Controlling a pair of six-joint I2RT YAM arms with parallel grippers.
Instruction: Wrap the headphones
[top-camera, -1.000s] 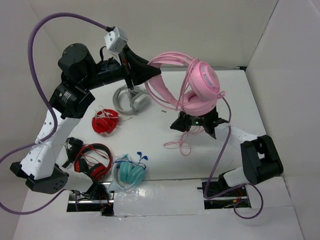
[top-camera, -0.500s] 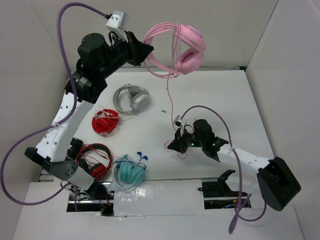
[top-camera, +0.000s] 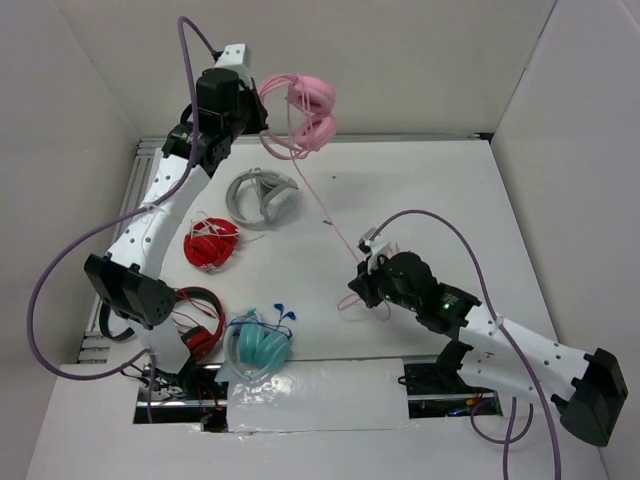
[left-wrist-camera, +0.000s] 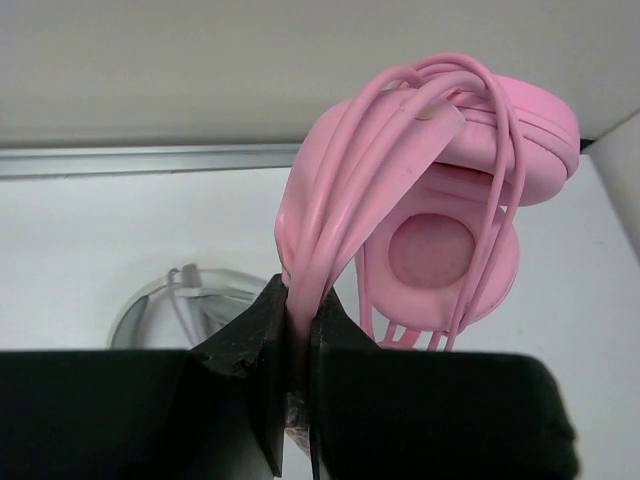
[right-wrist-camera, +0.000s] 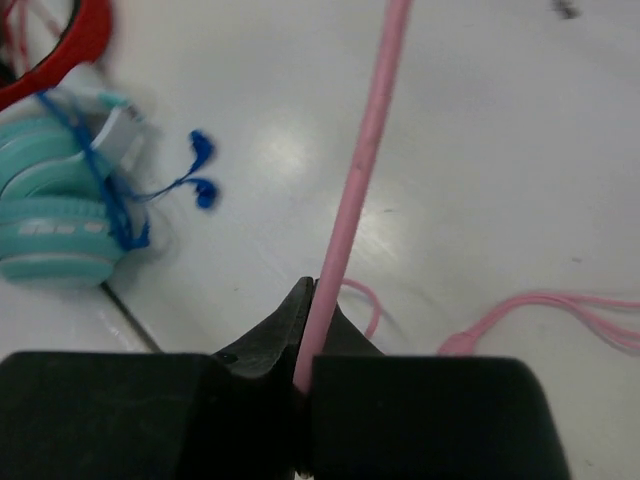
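Pink cable (right-wrist-camera: 365, 150) runs off the top edge above the right pincer (right-wrist-camera: 310, 310); teal headphones (right-wrist-camera: 50, 215), to its left, are cropped.

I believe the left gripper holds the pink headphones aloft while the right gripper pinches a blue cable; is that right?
Not quite: the right gripper pinches the pink cable, as the right wrist view shows. The left gripper does hold the headphones.

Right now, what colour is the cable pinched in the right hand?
Pale pink, like the headphones; the cable shows best in the right wrist view.
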